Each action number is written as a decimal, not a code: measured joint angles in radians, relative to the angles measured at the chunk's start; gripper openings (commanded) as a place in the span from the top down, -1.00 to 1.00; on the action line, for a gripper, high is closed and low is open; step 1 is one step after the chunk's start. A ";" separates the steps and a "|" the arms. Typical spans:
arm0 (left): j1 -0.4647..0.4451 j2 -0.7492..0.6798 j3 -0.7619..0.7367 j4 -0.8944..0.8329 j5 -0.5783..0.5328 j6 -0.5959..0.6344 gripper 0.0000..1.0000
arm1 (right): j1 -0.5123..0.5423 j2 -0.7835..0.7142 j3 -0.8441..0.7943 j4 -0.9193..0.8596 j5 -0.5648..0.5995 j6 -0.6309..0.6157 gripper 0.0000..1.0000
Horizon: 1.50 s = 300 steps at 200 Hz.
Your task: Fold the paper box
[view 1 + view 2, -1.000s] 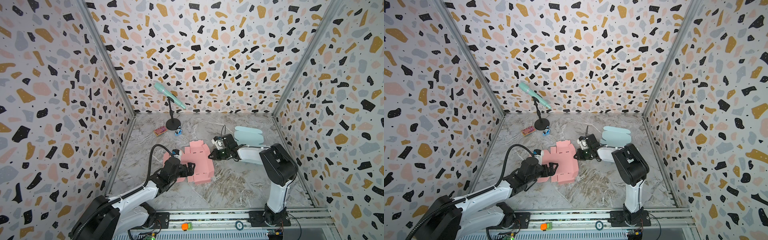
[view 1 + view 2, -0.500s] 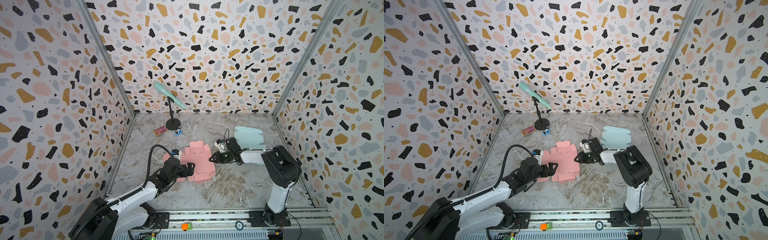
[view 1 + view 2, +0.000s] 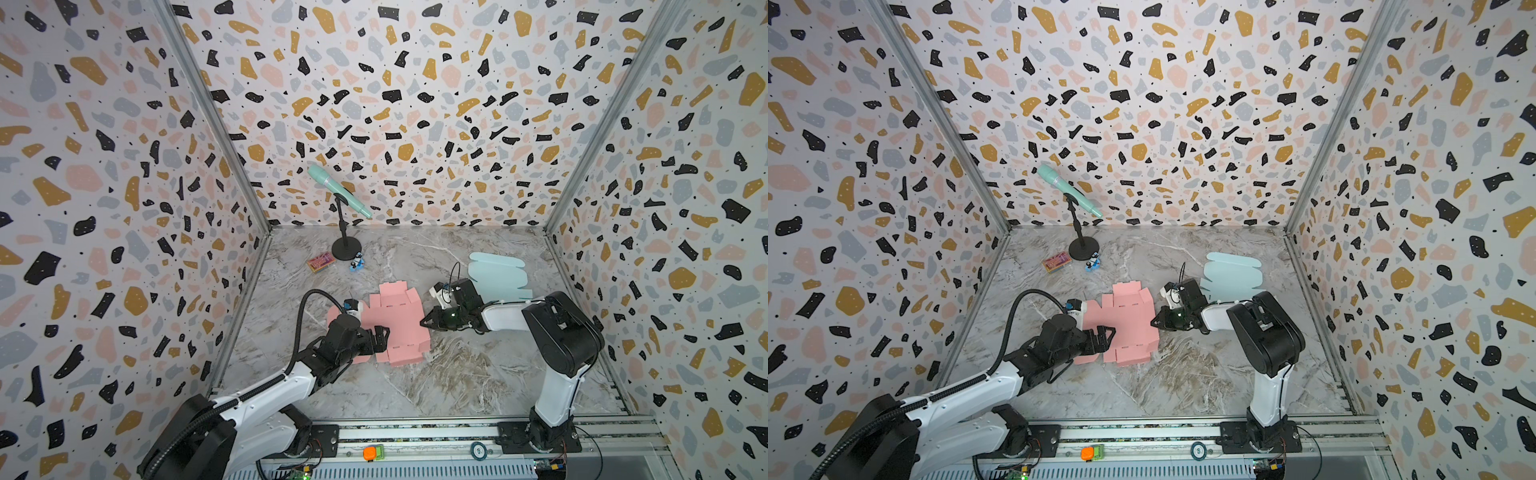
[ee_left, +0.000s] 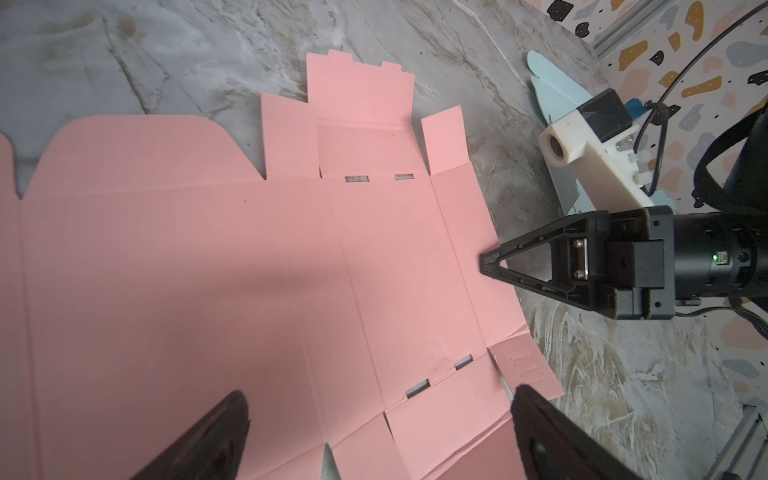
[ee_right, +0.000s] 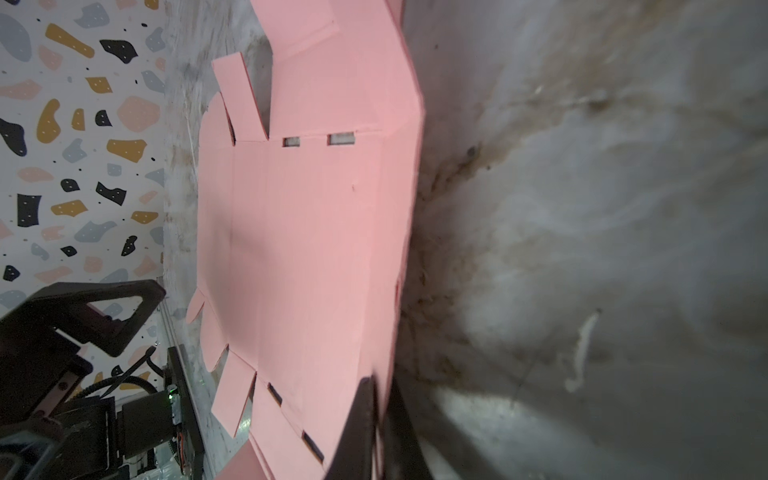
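Two claws are working at one pink paper box [image 3: 395,324], while one pale blue sheet [image 3: 496,276], one microphone [image 3: 332,187] on a stand, one small packet [image 3: 321,262] and one little toy [image 3: 356,264] are sitting farther back on the worktop [image 3: 457,374]. The paper box is lying unfolded mid-worktop, a flat creased cutout with flaps and four slots, its right edge sitting slightly raised. The right claw [image 3: 424,322] is pinching that edge, jaws closed; the left claw [image 3: 380,336] is hovering wide open over the box's left front, gripping nothing. Bare marble is lying open in front of the box.
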 measured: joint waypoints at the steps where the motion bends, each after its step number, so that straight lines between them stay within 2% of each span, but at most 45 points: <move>1: 0.000 0.000 0.001 0.000 0.000 0.000 -0.87 | 0.000 -0.002 0.001 -0.003 0.002 -0.003 0.90; 15: 0.002 0.000 0.017 -0.002 0.007 0.002 -0.77 | 0.006 -0.029 0.023 -0.064 0.025 -0.043 0.93; 40: 0.015 0.000 0.051 -0.003 0.030 0.010 -0.42 | 0.023 -0.109 0.061 -0.190 0.078 -0.115 0.98; 93: 0.084 0.004 0.136 -0.006 0.103 0.015 0.62 | 0.104 -0.309 0.150 -0.439 0.231 -0.259 1.00; 132: 0.110 0.045 0.218 -0.014 0.144 0.028 0.98 | 0.164 -0.424 0.182 -0.563 0.321 -0.306 1.00; 198: 0.150 0.086 0.278 0.012 0.238 0.049 1.00 | 0.235 -0.528 0.189 -0.698 0.409 -0.359 1.00; 236: 0.149 0.139 0.338 0.047 0.315 0.070 1.00 | 0.254 -0.562 0.196 -0.726 0.420 -0.385 1.00; 300: 0.129 0.185 0.409 0.059 0.360 0.106 1.00 | 0.267 -0.563 0.232 -0.759 0.431 -0.431 1.00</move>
